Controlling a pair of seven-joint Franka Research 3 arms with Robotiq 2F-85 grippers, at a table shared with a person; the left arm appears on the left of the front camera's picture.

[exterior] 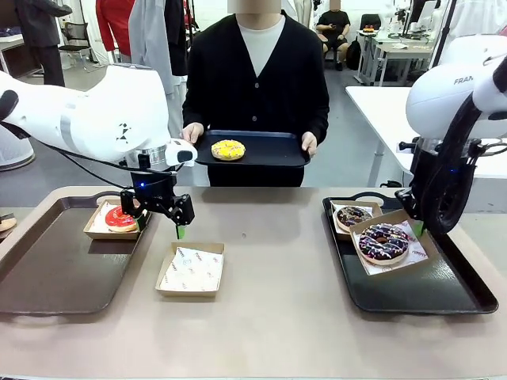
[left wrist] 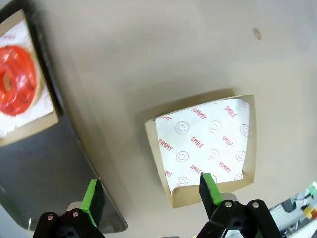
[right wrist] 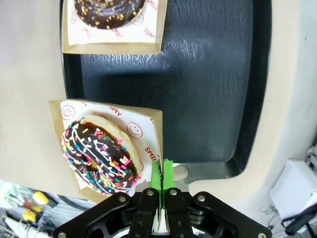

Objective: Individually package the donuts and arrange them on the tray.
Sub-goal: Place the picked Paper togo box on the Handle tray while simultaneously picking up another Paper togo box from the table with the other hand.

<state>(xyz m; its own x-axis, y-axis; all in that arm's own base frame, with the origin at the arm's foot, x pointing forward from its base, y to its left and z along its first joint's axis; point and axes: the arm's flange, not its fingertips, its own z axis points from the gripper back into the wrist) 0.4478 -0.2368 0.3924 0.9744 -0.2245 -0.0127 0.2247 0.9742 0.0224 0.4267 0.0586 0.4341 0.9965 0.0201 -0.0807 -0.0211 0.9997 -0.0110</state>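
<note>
On my left, the red donut (exterior: 120,219) sits in its paper-lined box (exterior: 93,230) at the far corner of the left tray (exterior: 47,269), so that one is done. My left gripper (exterior: 162,224) hangs low over the table between that tray's edge and the empty box (exterior: 190,269), its jaws spread wide and gripping nothing. The empty box lies on the bare table, lined and waiting.

Across the table the person holds a dark tray (exterior: 269,150) with the yellow donut (exterior: 228,150) on it, unboxed. I judge that it belongs in the empty box.

On the right tray (exterior: 444,293), the chocolate sprinkle donut (exterior: 353,215) is boxed at the far left corner. The drizzled donut (exterior: 384,241) is boxed just in front of it, but its carton (right wrist: 132,130) is held tilted in the air above the tray. My right gripper (right wrist: 162,179) is clenched on the right-hand wall of that carton.

Three of the four donuts are packaged. What is left is to box the yellow one, set it on a tray, and seat the carton I am pinching squarely on the right tray.
</note>
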